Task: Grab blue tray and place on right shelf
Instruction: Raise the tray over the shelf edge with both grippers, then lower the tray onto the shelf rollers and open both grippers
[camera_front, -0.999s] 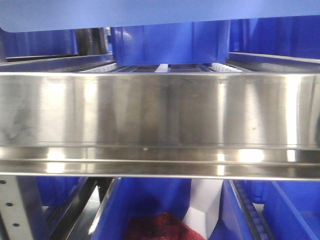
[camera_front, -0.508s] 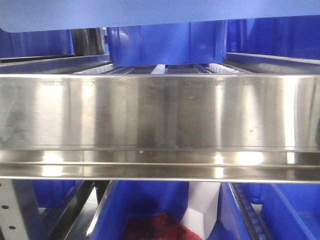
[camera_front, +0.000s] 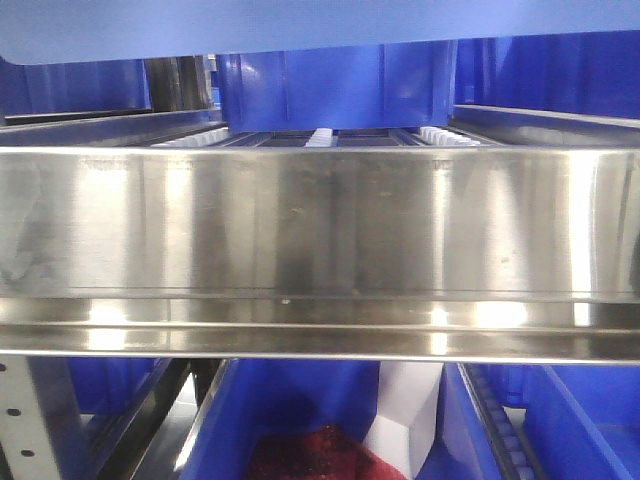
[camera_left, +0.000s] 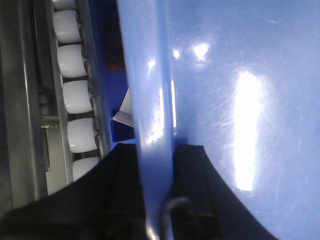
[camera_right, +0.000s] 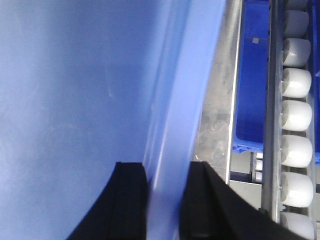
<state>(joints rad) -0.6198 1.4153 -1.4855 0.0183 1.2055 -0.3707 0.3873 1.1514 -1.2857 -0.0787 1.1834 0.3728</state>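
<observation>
Exterior front-facing view: the tray (camera_front: 300, 25) spans the top of frame, held over the shelf (camera_front: 320, 220), whose steel front fills mid-frame; contact between the two cannot be told. White rollers (camera_front: 322, 135) run back from the shelf front towards a dark-blue bin (camera_front: 330, 85). Lower bins (camera_front: 590, 420) sit on the level beneath. Left wrist view: the left claw (camera_left: 157, 155) is clamped on the tray's rim, one black finger on either side, a roller track just beside it. Right wrist view: the right claw (camera_right: 167, 172) grips the opposite rim likewise, with a roller track near.
</observation>
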